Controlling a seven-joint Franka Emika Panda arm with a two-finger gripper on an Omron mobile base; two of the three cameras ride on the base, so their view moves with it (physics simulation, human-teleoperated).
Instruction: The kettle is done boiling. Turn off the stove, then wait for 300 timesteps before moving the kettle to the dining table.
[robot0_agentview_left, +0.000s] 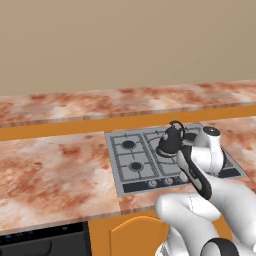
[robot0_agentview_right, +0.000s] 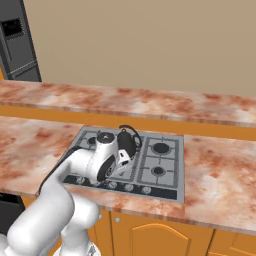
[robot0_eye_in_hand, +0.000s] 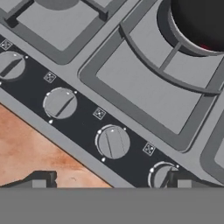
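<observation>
Left base view: we saw the stove (robot0_agentview_left: 145, 157) set into the marbled worktop (robot0_agentview_left: 50, 170), w/ the kettle (robot0_agentview_left: 171, 140) sitting on a burner in the middle of the cooktop. The arm (robot0_agentview_left: 205, 170) reached in from the lower right, its wrist bent down over the front right part of the stove, near the knob strip (robot0_agentview_left: 155, 184). The hand itself was hidden behind the arm here, so we couldn't tell jaw spacing from this side. Behind the worktop ran the dining table (robot0_agentview_left: 125, 100), a long pinkish slab – the kettle was not on it.

Right base view: the kettle (robot0_agentview_right: 127, 142) stood on the centre grate, just beside the white wrist (robot0_agentview_right: 105, 155), which hung over the front left part of the stove (robot0_agentview_right: 160, 165). A dark appliance (robot0_agentview_right: 17, 40) stood at the far left.

Hand view: the gripper (robot0_eye_in_hand: 109, 183) hovered over the knob strip (robot0_eye_in_hand: 83, 118) – its two fingertips (robot0_eye_in_hand: 41, 179) sat wide apart at the bottom edge, fully spread, holding nothing and touching nothing. The right tip was in front of the lowest knob (robot0_eye_in_hand: 159, 175); another knob (robot0_eye_in_hand: 113, 142) lay between the tips, further up. The kettle's (robot0_eye_in_hand: 199, 22) black base showed top right on its burner.
</observation>
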